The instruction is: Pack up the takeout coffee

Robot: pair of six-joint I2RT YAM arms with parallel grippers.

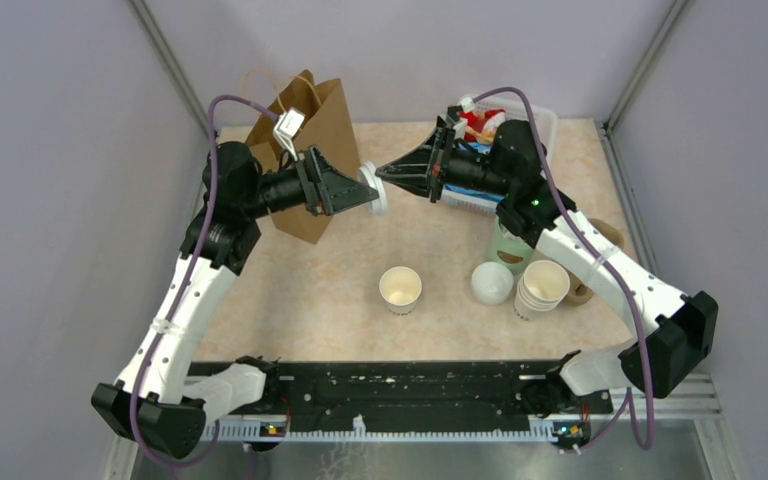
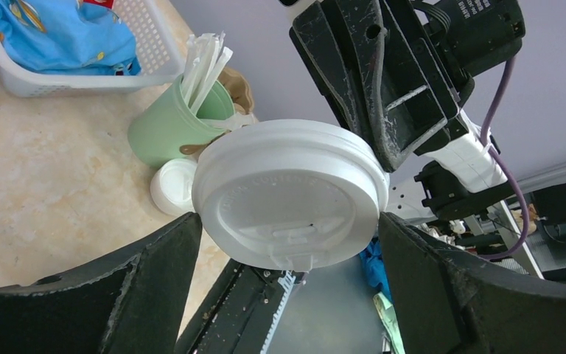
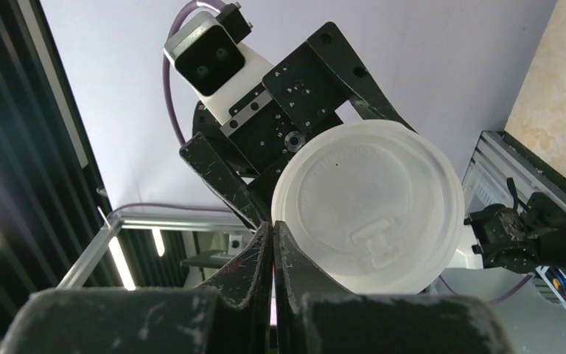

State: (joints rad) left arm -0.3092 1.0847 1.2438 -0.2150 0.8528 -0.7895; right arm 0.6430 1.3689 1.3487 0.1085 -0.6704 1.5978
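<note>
While right gripper pinches lid rim, left gripper gapes at 9 and 3 o'clock: early release likely drops it.

Raised lettering is seen curving across the white lid, and small white print on the black motor housing; neither can be read.

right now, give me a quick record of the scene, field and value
lid: white, in the air between both pincers
right pincer: shut on the lid's rim
left pincer: open, fingers either side of the lid
coffee cup: upright on the table, no lid on
paper bag: standing, far left
loose lid: beside the stacked cups
</note>
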